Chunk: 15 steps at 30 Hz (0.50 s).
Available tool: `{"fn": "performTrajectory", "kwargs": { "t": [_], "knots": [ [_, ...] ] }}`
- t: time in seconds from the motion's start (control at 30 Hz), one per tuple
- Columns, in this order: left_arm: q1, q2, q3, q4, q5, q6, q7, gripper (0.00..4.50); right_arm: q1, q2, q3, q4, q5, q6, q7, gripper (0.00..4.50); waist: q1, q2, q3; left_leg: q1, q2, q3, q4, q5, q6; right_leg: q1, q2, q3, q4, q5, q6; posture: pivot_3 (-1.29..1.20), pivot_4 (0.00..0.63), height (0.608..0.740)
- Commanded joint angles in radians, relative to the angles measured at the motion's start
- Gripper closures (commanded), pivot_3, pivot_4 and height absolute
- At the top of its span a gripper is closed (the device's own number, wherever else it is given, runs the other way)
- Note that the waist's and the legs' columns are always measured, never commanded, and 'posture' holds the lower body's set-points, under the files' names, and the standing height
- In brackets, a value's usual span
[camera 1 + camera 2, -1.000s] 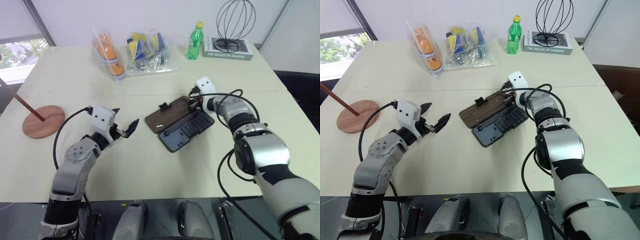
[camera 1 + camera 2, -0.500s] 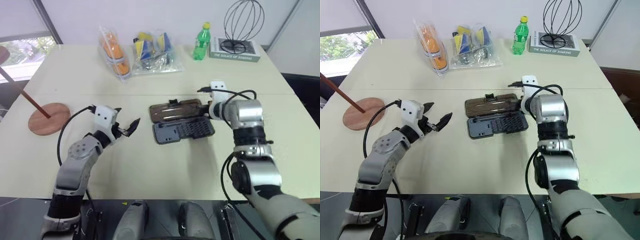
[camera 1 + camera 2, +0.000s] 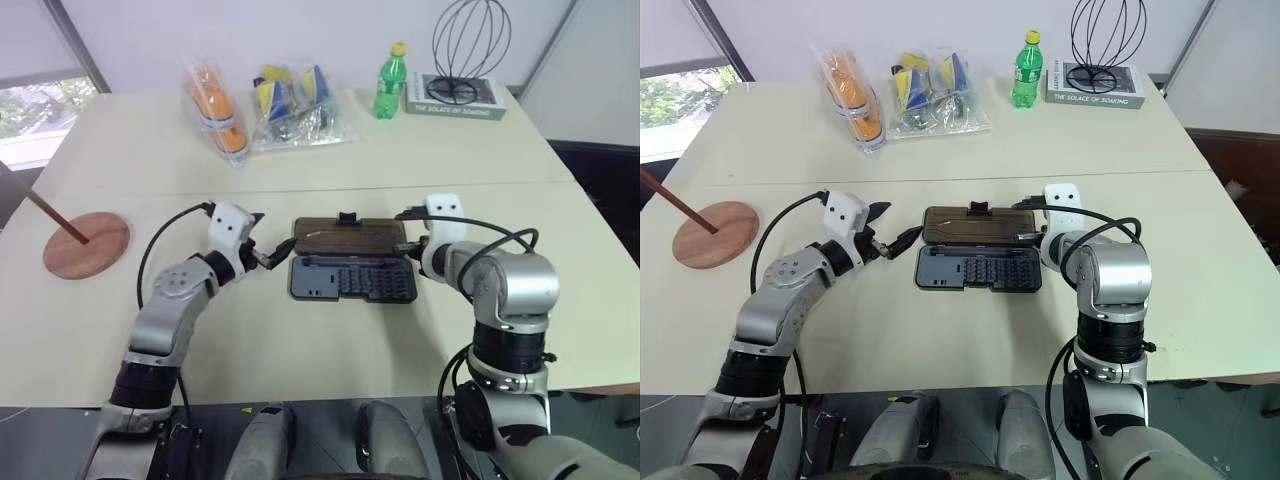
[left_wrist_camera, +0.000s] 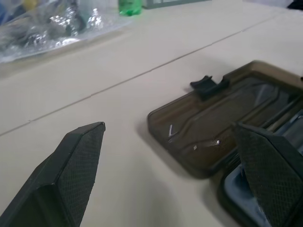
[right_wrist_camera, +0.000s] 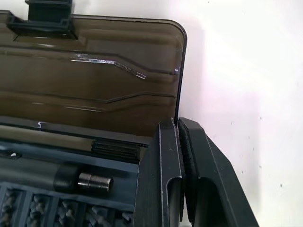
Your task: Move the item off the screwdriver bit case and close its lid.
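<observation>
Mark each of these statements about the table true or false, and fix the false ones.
1. The dark grey screwdriver bit case lies open, its brownish smoked-plastic lid flat on the table. True.
2. The reddish-brown wooden stand sits on the case. False: it stands on the table far off to the robot's left.
3. The left tool is shut. False: its fingers stand wide apart, by the lid's end.
4. The right tool is shut, at the case's other end. True.
5. The green bottle lies on its side. False: it stands upright.
</observation>
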Motion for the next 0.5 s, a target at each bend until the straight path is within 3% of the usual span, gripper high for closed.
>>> {"fn": "performTrajectory", "kwargs": {
  "t": [0.03,0.5],
  "knots": [
    [-0.011,-0.006,0.001,-0.003,0.009,-0.034,-0.008,0.00,0.014,-0.005,0.006,-0.018,0.065,0.025,-0.014,4.46,0.000,0.000,0.000,0.000,0.000,0.000,0.000,0.000,0.000,0.000,0.000,0.000,0.000,0.000,0.000,0.00,0.150,0.740],
    [0.012,-0.013,0.014,-0.025,0.016,-0.038,0.001,0.00,-0.042,-0.160,0.091,-0.019,0.181,0.025,0.005,4.46,0.001,0.000,0.000,0.000,0.000,0.000,0.000,0.000,0.000,0.000,0.000,0.000,0.000,0.000,0.000,0.00,0.150,0.740]
  ]
}}
